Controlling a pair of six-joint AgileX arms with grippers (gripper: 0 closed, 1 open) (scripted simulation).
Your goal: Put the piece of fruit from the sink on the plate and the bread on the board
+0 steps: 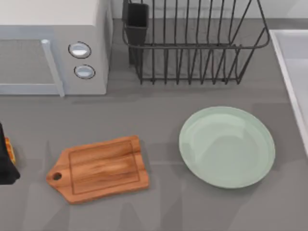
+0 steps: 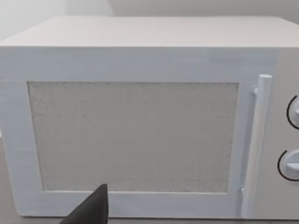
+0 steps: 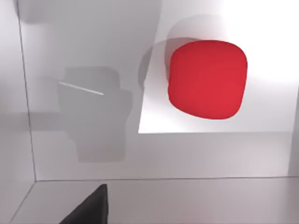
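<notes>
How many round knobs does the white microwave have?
2. Both round silver knobs sit on the white microwave's front panel, right of its door handle: one farther back, the other nearer the brown wooden board.

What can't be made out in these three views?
- Left gripper, top view: cut by the left edge; open or shut cannot be told. An orange bit beside it may be the bread, too little shows.
- Sink, top view: cut by the right edge.
- Fruit, right wrist view: lies in the sink; the right gripper's finger is cut by the frame edge.
- Microwave, left wrist view: frosted door hides the inside.
</notes>
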